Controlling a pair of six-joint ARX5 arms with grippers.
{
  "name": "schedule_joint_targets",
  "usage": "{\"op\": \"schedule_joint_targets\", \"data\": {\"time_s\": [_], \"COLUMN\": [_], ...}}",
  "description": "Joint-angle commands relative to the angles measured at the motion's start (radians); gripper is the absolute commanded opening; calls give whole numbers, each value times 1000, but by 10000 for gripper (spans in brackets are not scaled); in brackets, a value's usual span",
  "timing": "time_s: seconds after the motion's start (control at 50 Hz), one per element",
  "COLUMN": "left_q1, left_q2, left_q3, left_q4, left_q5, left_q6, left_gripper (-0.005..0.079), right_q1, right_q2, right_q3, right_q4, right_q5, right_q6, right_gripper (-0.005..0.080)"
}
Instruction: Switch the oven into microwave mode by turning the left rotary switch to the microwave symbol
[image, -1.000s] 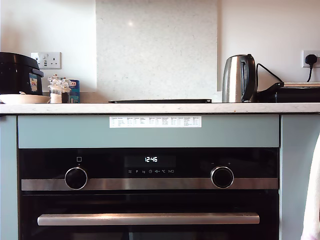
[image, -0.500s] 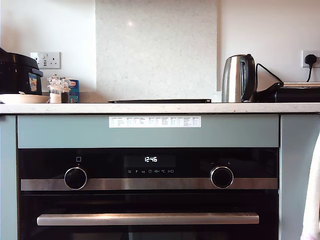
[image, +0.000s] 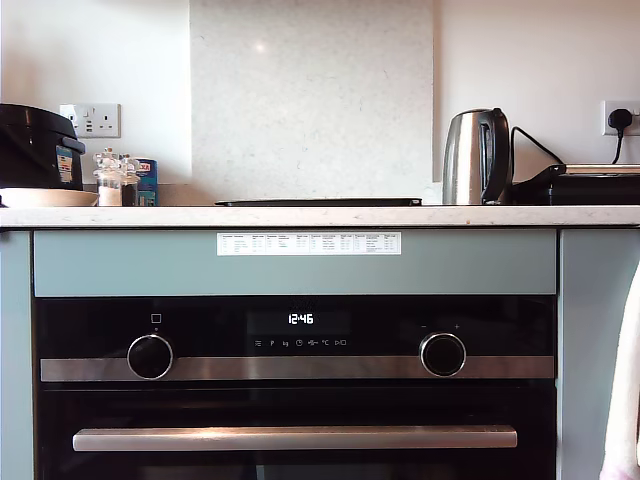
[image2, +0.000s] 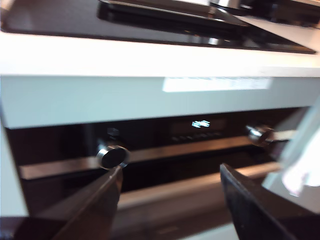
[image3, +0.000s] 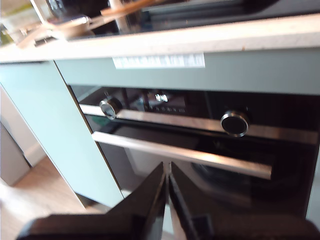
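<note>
the first gripper has its jaws spread wide, short of the blurred oven; one knob sits at eleven o'clock of it.

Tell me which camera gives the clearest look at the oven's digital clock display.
The exterior view: the display faces the camera squarely and its digits read sharply. My first gripper's wrist view shows it only as a small blurred glow, unreadable. My second gripper's wrist view shows it at an angle, lit but too soft to read reliably.

exterior head-on, wrists oblique (oven shared)
</note>
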Motion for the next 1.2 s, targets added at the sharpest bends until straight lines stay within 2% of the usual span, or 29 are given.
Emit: {"op": "schedule_joint_targets", "data": {"time_s": [0.0, 0.36, 0.5, 0.7, 0.88, 0.98, 1.08, 1.18], "left_q1": [-8, -23, -23, -32, -45, -58, -67, -76], "left_q2": [49, 365, 482, 644, 791, 868, 930, 978], "left_q3": [-8, -5, 14, 71, 156, 208, 267, 304], "left_q4": [41, 323, 388, 510, 515, 501, 427, 430], "left_q5": [-9, -8, -9, -55, -99, -124, -142, -148], "left_q6": [4, -5, -11, -3, -18, -29, -30, -26], "left_gripper": [571, 569, 569, 569, 577, 660, 661, 661], "right_q1": [13, 20, 20, 20, 20, 20, 19, 20], "right_q2": [21, 43, 43, 43, 43, 43, 43, 43], "right_q3": [-5, -5, -5, -5, -5, -5, -5, -5], "right_q4": [6, 5, 5, -5, -7, -7, -14, -21], "right_q5": [19, 50, 51, 63, 85, 86, 97, 101], "right_q6": [-3, -3, -3, -3, -3, -2, -2, 0], "right_gripper": [-12, -12, -12, -12, -12, -12, -12, -12]}}
